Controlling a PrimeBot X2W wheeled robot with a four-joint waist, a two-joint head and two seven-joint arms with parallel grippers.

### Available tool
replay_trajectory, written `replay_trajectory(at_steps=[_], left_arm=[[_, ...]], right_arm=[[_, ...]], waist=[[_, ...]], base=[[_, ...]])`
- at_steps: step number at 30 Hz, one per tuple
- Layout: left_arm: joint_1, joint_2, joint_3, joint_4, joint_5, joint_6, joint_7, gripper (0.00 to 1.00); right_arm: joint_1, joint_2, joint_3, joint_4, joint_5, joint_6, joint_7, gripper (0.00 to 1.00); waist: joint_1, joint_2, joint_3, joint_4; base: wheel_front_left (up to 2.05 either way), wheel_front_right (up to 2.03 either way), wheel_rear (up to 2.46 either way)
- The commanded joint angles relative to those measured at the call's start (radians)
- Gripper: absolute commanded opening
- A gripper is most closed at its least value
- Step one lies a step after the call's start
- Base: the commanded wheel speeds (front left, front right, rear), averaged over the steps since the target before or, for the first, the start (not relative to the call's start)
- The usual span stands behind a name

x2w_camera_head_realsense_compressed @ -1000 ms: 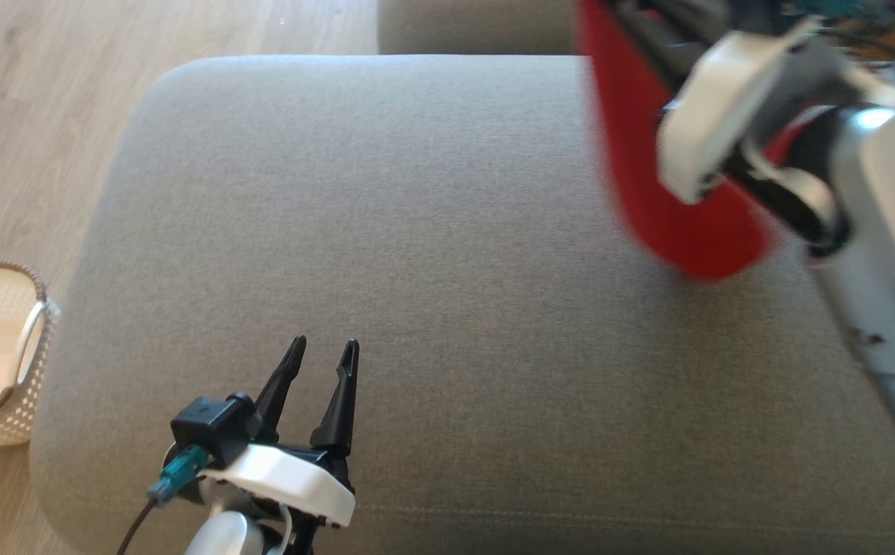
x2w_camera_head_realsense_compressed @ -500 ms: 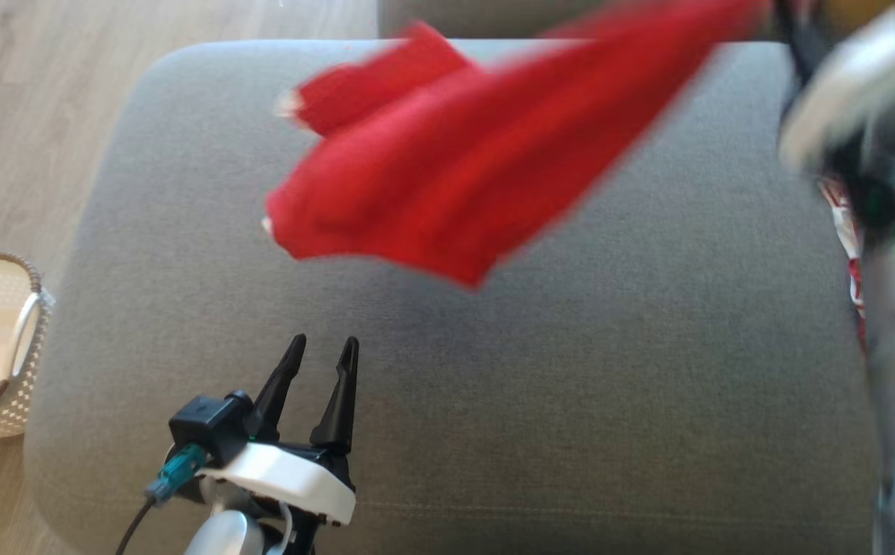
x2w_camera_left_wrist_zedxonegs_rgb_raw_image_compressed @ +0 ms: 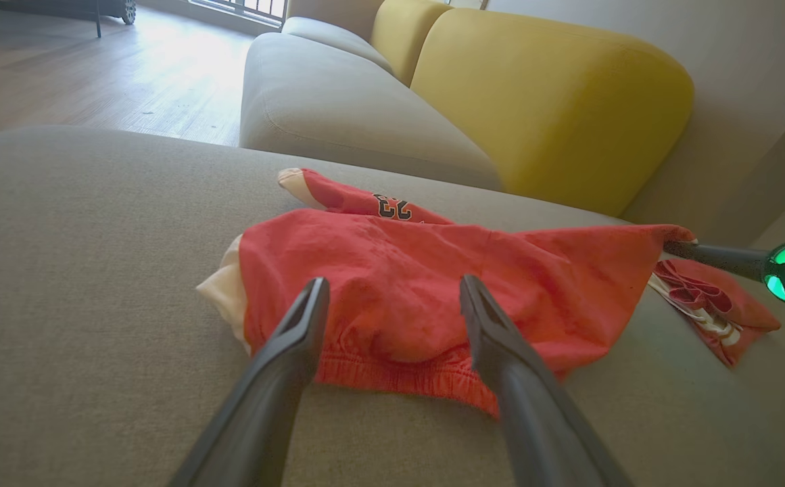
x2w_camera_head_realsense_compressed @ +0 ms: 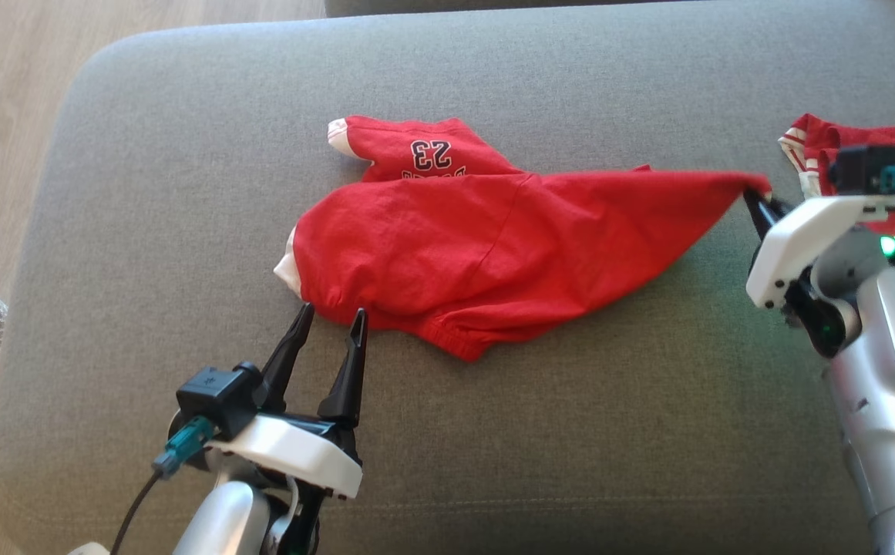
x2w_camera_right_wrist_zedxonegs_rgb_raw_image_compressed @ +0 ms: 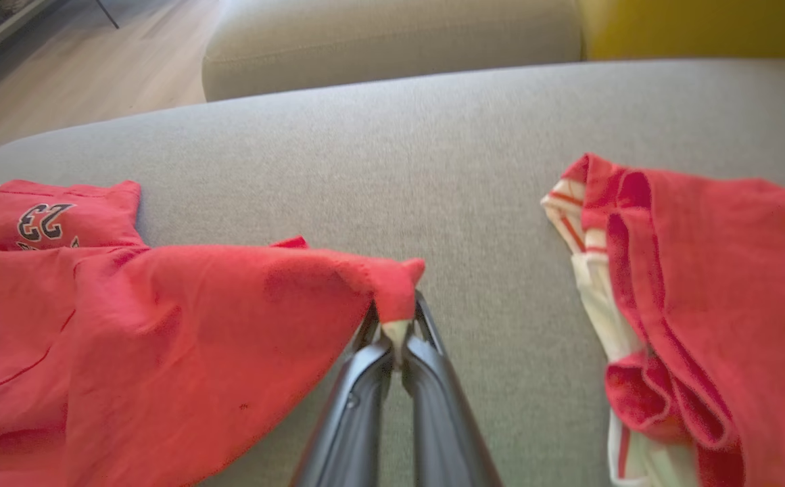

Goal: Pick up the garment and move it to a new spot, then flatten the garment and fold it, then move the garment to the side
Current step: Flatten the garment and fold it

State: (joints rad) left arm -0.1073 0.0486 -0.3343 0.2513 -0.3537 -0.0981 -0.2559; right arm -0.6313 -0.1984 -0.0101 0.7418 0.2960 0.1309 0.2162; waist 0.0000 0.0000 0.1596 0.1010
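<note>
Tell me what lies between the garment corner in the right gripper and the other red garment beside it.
Bare grey cushion. The right wrist view shows nothing between the numbered red garment, pinched in the right gripper, and the striped red garment.

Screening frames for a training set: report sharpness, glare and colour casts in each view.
Head view: sharp, the 23 on the garment readable; the green light on the right arm tints the cushion. Left wrist view: sunlight glare washes out the floor. Right wrist view: the right gripper looks slightly soft.

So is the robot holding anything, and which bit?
Yes. The right fingers pinch one corner of the red garment. The left fingers are open, holding nothing.
</note>
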Motion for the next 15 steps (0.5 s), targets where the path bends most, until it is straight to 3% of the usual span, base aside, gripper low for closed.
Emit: replay_trajectory(at_steps=[1,9,15], left_arm=[[-0.032,0.002,0.032,-0.024,0.007,-0.003,-0.006,1.0],[-0.016,0.002,0.039,-0.026,0.001,0.002,-0.006,1.0],[-0.007,0.002,0.065,-0.022,0.005,0.022,-0.006,1.0]], right_arm=[[-0.038,-0.016,0.036,-0.033,-0.013,0.0,-0.029,1.0],[-0.007,-0.032,0.083,-0.14,-0.006,0.0,-0.127,1.0],[0.129,-0.007,0.073,-0.363,0.043,0.0,-0.191,1.0]], waist=[[0.0,0.0,-0.004,0.0],[0.0,0.0,-0.035,-0.012],[0.0,0.0,-0.053,-0.027]], base=[[0.0,0.0,0.0],[0.0,0.0,0.0],[0.0,0.0,0.0]])
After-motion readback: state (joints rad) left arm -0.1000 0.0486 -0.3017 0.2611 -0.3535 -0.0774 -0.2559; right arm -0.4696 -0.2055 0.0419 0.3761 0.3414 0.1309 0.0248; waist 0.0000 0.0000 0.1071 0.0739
